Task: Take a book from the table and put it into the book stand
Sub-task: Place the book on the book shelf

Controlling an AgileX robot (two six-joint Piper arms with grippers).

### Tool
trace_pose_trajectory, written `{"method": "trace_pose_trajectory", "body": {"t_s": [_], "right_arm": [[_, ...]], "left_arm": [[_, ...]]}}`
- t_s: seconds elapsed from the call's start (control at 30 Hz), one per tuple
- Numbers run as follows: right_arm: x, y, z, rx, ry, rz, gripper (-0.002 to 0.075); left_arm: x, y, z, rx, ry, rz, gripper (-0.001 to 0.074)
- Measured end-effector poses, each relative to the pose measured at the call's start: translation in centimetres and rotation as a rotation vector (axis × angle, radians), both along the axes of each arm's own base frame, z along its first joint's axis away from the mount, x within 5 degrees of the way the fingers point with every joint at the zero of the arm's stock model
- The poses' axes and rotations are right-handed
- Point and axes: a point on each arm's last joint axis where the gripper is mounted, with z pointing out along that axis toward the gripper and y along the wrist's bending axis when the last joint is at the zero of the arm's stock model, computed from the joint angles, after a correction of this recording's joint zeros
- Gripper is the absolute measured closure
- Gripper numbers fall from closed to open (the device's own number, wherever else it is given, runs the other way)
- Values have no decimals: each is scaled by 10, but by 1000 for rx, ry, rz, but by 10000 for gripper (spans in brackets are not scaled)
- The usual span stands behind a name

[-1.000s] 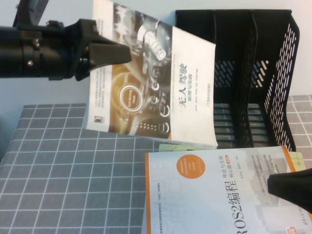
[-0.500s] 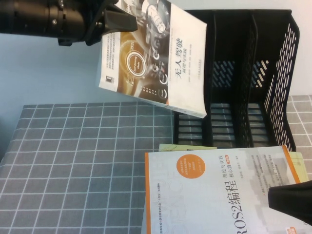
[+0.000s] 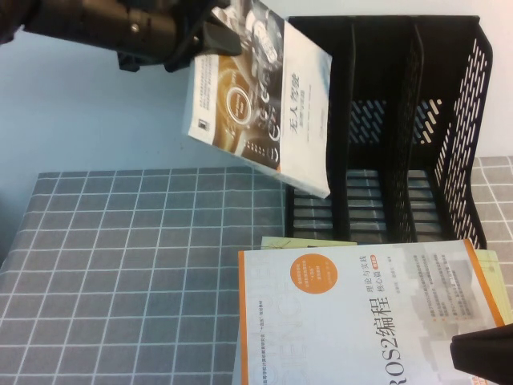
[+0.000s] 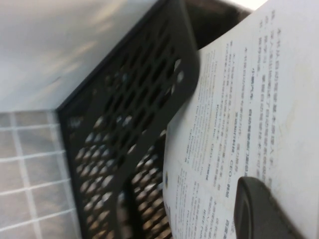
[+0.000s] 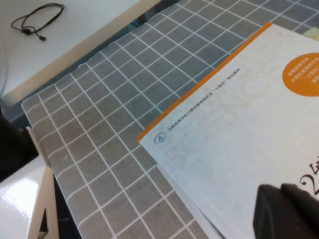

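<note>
- Right gripper (image 3: 483, 361): at 5 o'clock of the high view, over the ROS2 book's (image 3: 353, 317) corner; finger state cannot be told.
- ROS2 book: lies flat on the bench (image 3: 136, 273), just in front of the book stand (image 3: 417, 120).
- Book (image 3: 260, 96): held off the bench, tilted, its lower corner at the stand's leftmost slot.
- Left gripper (image 3: 210, 32): at 11 o'clock, pinching the book's upper edge.
</note>
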Motion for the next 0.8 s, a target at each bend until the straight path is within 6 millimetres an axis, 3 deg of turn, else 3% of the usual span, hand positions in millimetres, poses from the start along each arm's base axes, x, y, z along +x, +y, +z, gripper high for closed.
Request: {"method": "trace_pose_trajectory", "body": {"t_s": [0.4,0.8], "right_arm": [[-2,0,-1,-11,7,19,729],[-6,1,-2,-9,35,62,729]], "left_arm": [[9,-43,-37,99,67,10,633],[15,-46,-44,151,44,65,633]]}}
